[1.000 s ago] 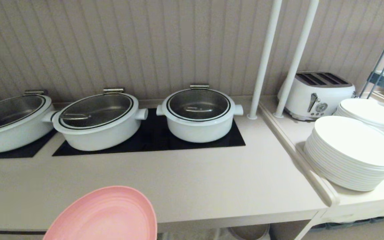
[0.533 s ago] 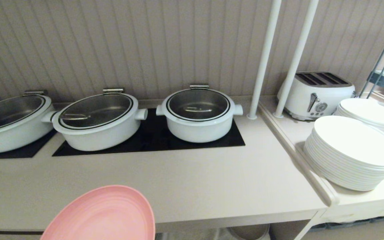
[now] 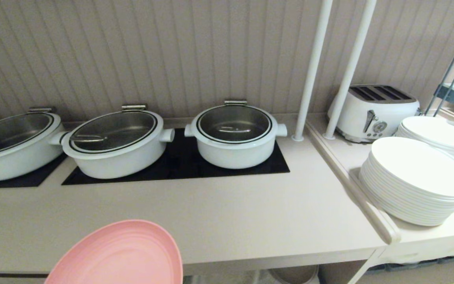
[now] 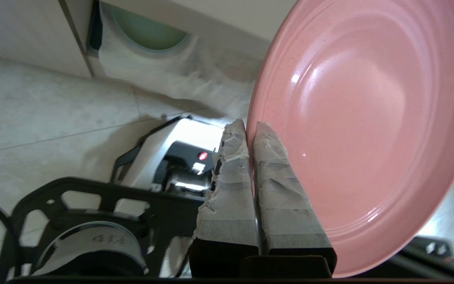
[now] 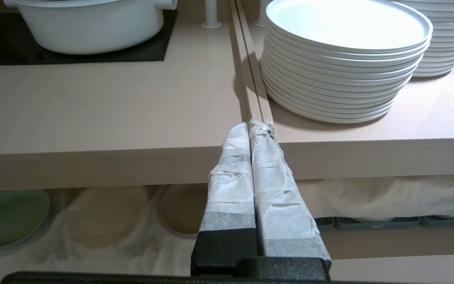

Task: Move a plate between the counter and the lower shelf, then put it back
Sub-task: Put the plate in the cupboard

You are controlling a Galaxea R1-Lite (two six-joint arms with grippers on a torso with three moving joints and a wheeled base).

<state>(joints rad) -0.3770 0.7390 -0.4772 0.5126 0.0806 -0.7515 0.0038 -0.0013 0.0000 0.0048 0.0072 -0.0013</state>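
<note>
The pink plate hangs tilted in front of the counter, overlapping its front edge at the lower left of the head view. My left gripper is shut on the plate's rim, one taped finger on each face. The gripper itself is out of the head view. My right gripper is shut with nothing in it, held off the counter's front edge. Below the counter, the lower shelf shows its white cloth lining.
Three white lidded pots stand on black hob panels at the back. Stacks of white plates and a toaster sit to the right of two white poles. A green plate and a grey-brown plate lie on the shelf.
The pink plate has shifted slightly to the left in the head view. The rest of the scene is as it was.
</note>
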